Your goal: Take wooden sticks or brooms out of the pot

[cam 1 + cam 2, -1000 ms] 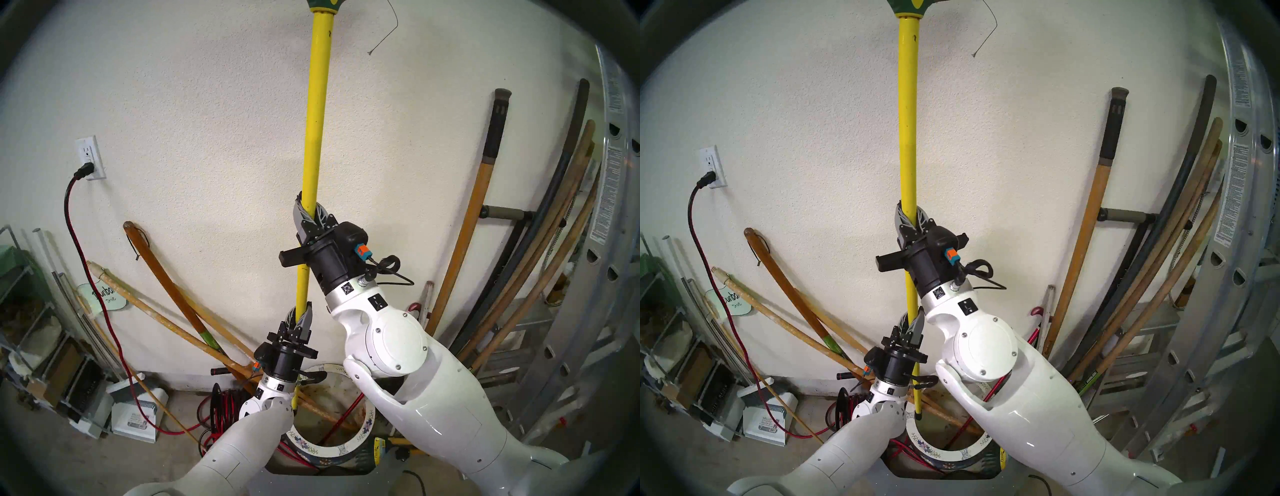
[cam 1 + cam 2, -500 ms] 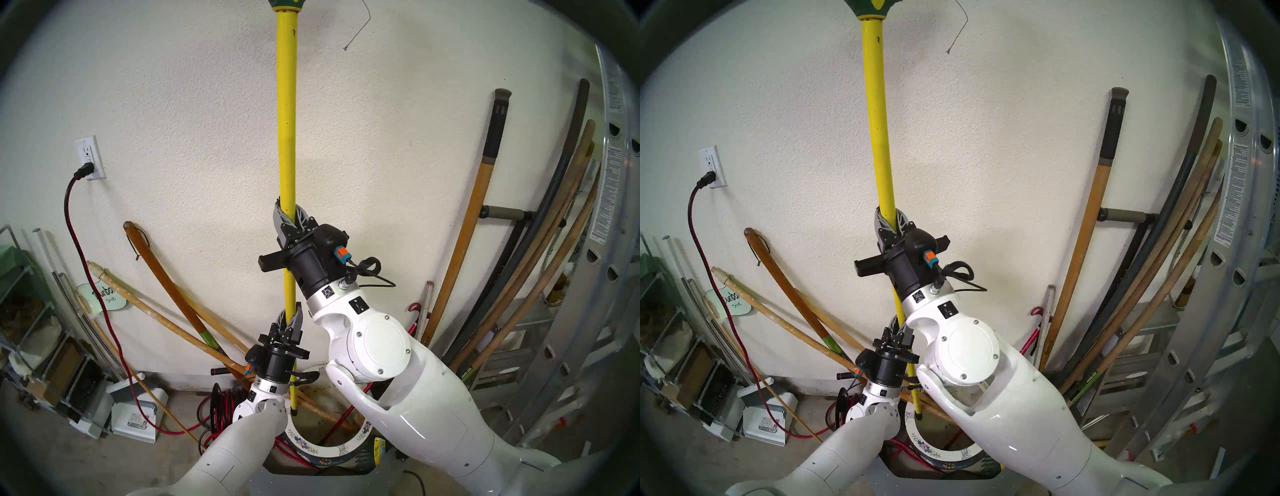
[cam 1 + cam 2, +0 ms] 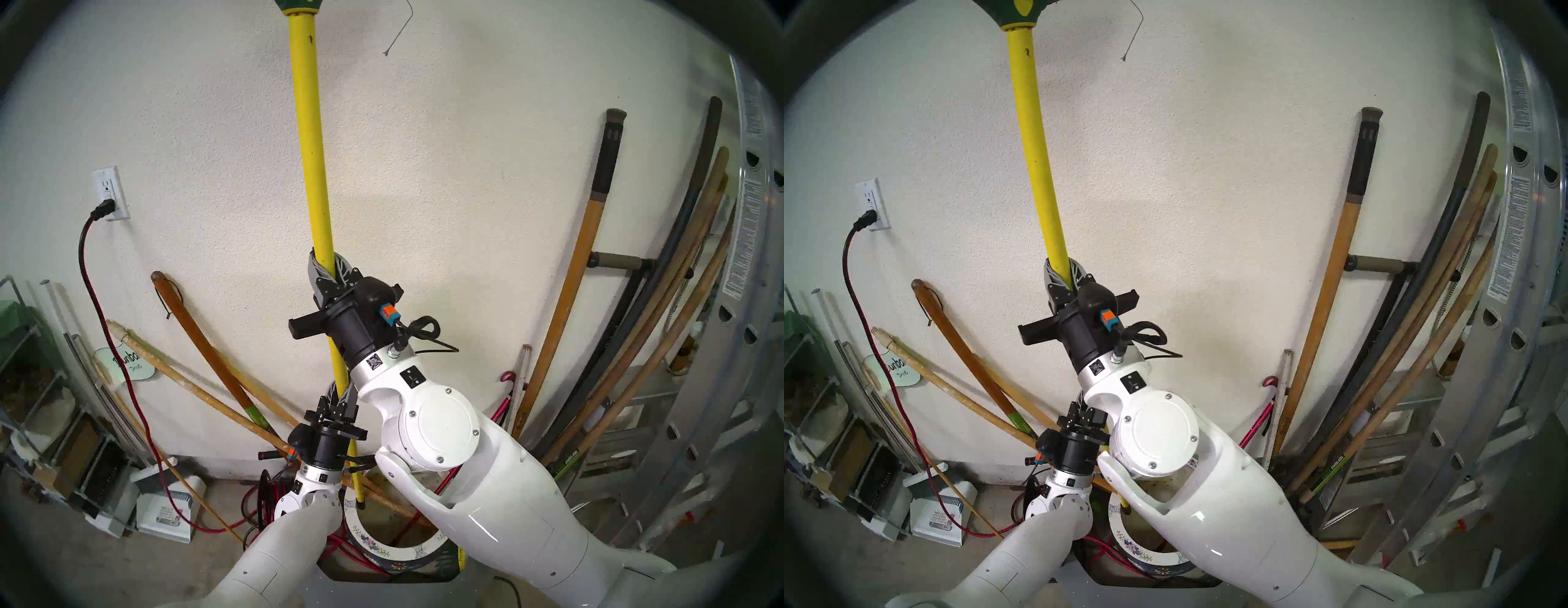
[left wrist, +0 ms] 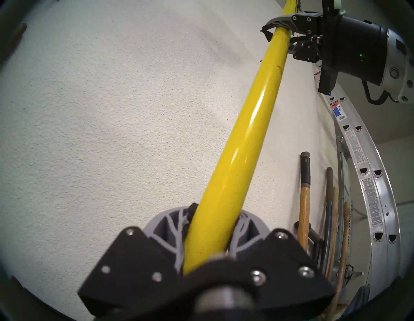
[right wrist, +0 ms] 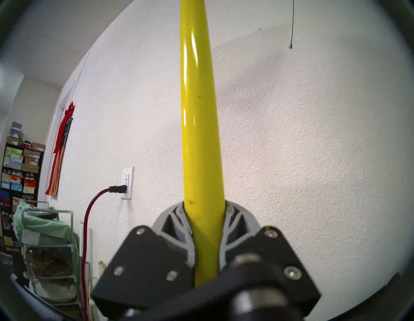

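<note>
Broom (image 3: 312, 140) with a bright yellow pole runs from the top edge of the frame, where its green-and-yellow head is cut off, down through the centre, leaning toward the upper left. Its black-tipped lower end hangs just over the white flowered rim of the pot (image 3: 401, 553) at bottom centre, whether touching it I cannot tell. The right gripper (image 3: 330, 268) is clamped on the pole at mid-frame, its grey fingers pressed against both sides. The left gripper (image 3: 341, 392) grips the same pole lower down, just below the right wrist. Wooden poles (image 3: 199, 382) lean on the wall at lower left, and a red cable (image 3: 127, 382) hangs from a wall outlet (image 3: 109, 193).
</note>
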Motion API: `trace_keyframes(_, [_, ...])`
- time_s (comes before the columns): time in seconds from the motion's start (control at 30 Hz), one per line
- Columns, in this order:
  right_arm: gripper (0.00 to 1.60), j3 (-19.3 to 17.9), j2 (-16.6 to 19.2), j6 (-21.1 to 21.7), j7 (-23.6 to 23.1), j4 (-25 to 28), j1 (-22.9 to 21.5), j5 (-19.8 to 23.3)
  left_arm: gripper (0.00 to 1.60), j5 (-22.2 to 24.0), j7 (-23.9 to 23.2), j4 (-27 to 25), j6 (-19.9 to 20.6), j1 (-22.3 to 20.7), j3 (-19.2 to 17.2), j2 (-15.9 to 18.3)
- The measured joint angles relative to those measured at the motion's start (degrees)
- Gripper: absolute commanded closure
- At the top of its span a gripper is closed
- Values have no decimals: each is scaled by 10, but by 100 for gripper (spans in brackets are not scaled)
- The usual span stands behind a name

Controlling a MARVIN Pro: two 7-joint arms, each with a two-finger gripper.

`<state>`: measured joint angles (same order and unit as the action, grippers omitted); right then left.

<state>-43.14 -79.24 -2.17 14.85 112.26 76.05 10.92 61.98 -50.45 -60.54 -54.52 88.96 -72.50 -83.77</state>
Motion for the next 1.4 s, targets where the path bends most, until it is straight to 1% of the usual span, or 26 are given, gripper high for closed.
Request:
trace_keyframes(0.8, [160,18,-33,18,1,-18,-7,-39,160,0,-1,-22,2,13,-21,5])
trace_keyframes(1.4, [160,9,-31,36,5,-16,-16,-66,160,11,3,-26,1,13,-28,-25])
